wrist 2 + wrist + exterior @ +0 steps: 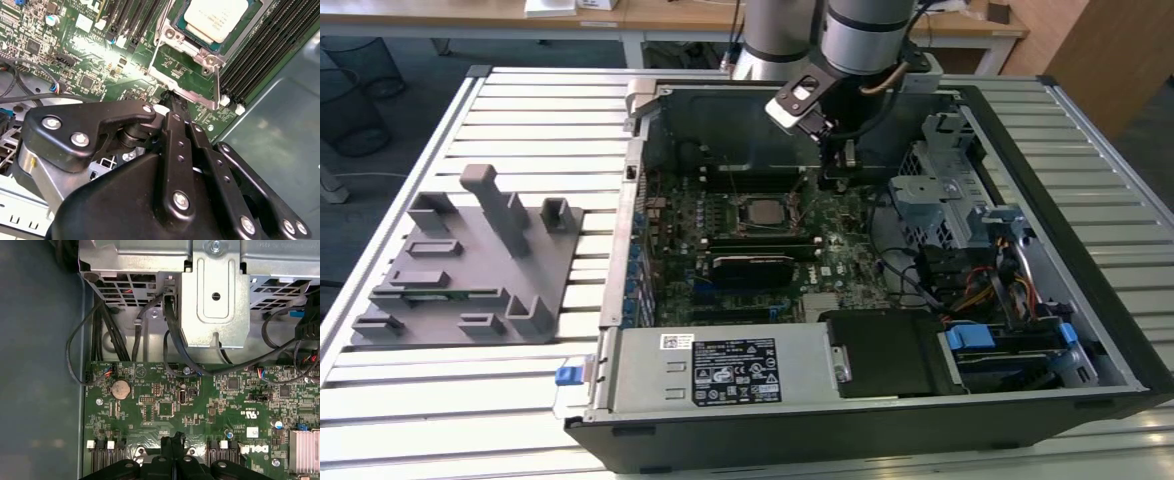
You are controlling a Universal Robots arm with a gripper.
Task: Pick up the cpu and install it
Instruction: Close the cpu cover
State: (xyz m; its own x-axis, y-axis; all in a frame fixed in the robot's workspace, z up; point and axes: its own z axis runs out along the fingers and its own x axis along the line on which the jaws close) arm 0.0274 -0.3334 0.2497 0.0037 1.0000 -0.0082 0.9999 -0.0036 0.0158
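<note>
The cpu [217, 17] sits in its socket [169, 34]. The gripper [172, 99] hovers just beside it, fingers closed together, empty. Placement judged complete.

Exterior cam: high, mid-range, angled down on the open black metal computer case [854, 440], centre-right of frame. Both wrist cams: close in, looking past the black gripper [172, 440] onto the green motherboard [210, 390]. All three views share that board.
</note>
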